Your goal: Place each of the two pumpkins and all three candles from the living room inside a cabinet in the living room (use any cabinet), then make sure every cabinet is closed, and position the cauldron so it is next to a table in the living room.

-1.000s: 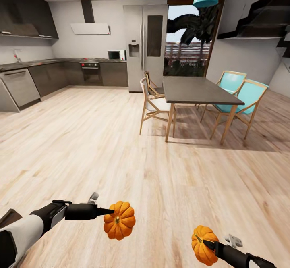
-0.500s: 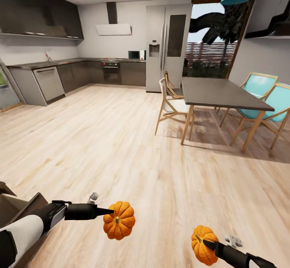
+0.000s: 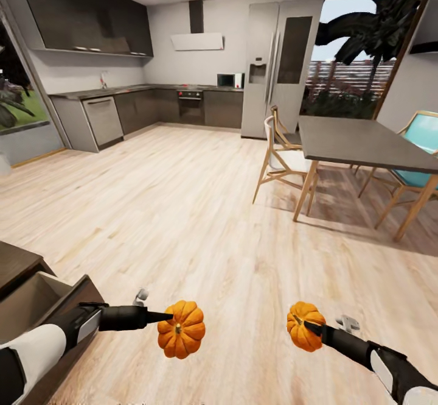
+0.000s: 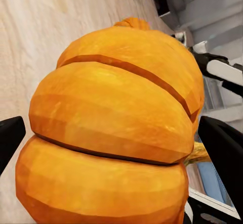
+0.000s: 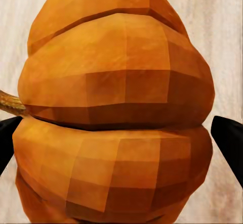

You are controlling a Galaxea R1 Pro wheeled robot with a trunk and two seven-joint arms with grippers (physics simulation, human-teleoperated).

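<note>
Hands (image 3: 165, 318) (image 3: 309, 327) outstretched, level, each clasping a pumpkin (image 3: 181, 329) (image 3: 304, 326).

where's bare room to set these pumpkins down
The open drawer beside the left gripper shows a bare pale inside. The wood floor lies open between kitchen counters and dining table. Chairs crowd the table.

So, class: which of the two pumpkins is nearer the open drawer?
The pumpkin in the left gripper; the open drawer lies on that side.
</note>
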